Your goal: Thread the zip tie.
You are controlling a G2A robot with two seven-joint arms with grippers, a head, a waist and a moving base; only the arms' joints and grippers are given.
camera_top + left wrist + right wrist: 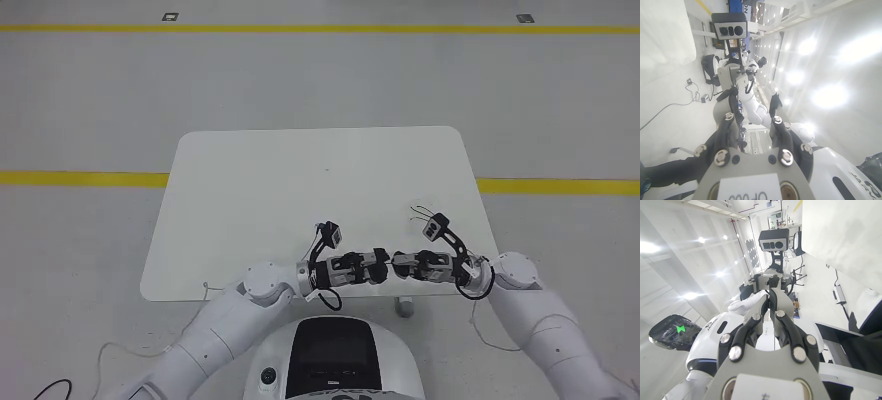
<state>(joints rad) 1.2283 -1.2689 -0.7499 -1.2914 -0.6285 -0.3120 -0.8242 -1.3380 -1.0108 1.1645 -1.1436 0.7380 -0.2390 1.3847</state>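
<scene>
Both grippers meet tip to tip above the white table's (320,180) front edge, close to the robot. My left gripper (378,265) is open, and the left wrist view shows its two dark fingers spread wide (753,98). My right gripper (403,262) faces it, with its fingers pressed together (771,291). The zip tie (392,261) is a thin dark strip bridging the two grippers, barely visible and held at the right fingertips. In the right wrist view those tips sit between the left gripper's (761,285) spread fingers. The tie's head and tail are hidden.
The tabletop beyond the grippers is bare white. Yellow floor lines (80,179) run past the table on both sides. In each wrist view the other arm's camera block (728,26) (773,240) stands just beyond the fingers.
</scene>
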